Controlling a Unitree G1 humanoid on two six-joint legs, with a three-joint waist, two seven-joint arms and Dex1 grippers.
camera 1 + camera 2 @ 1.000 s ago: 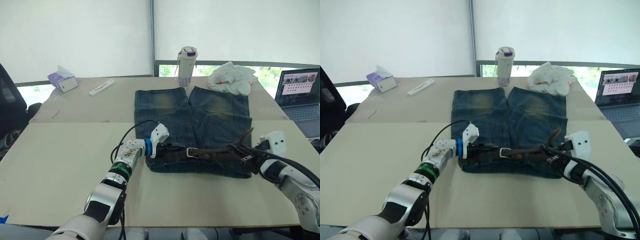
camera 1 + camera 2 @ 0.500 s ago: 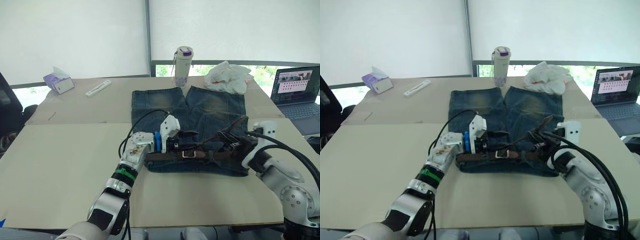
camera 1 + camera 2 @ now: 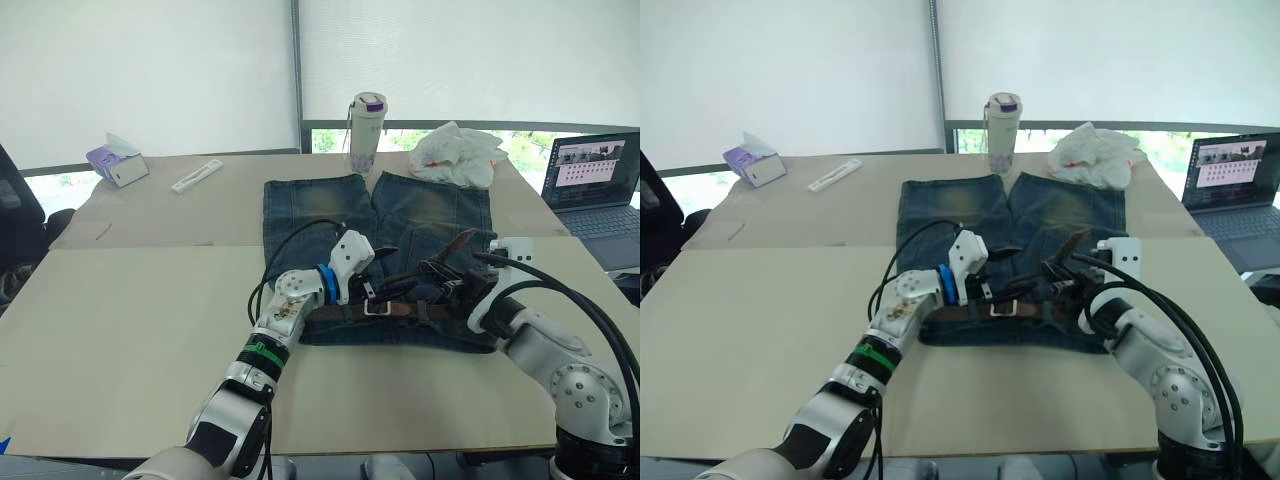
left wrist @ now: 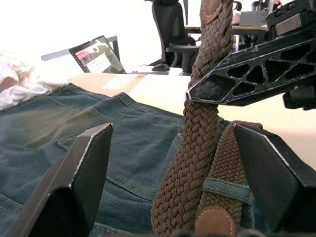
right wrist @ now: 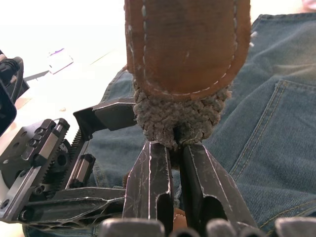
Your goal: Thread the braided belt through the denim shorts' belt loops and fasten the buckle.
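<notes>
Gripping the belt (image 5: 187, 64) near its leather tip, my right tool (image 5: 175, 163) is clamped narrow on the braid, holding that end raised above the waistband. My left tool (image 4: 168, 163) stands wide, its fingers (image 4: 74, 182) either side of the looped strap, holding nothing. Belt runs lengthwise along the waistband of the shorts (image 3: 420, 215), which lie flat on the worktop (image 3: 120, 310). Buckle (image 3: 376, 307) sits mid-waistband, between both tools, beside the left tool. Judgement: the raised tip must travel toward it.

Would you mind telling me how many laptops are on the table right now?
1. The laptop sits open at the table's far right edge, beyond the shorts, with its screen lit. Another could lie outside the camera's view.
</notes>
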